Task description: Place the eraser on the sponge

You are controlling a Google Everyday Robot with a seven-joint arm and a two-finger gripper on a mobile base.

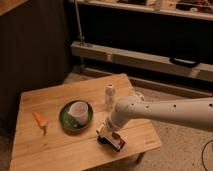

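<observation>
The claw (105, 131) sits at the lower middle of the frame, at the end of the white arm (165, 110) that reaches in from the right edge. It is low over the front part of the wooden surface (60, 150). It is shut, but whether it is clamped on anything, I cannot tell.

The eraser (115, 141) lies just below and to the right of the claw, touching it or very nearly so, close to the surface's front edge. Its long axis runs from upper left down to lower right, with the pale label and red mark facing up.

A dark edge pokes out at the eraser's left end, under the claw. I take that for the sponge (102, 140), since no other blue pad shows anywhere on the surface. If so, the eraser lies on the sponge as the task wants, though how squarely it rests cannot be made out.

The scene fits two readings: the eraser held at the sponge, or the eraser lying there free with the claw just above.

The green plate (67, 121) lies to the left and the carrot (39, 120) farther left, both well apart from the pair.
</observation>
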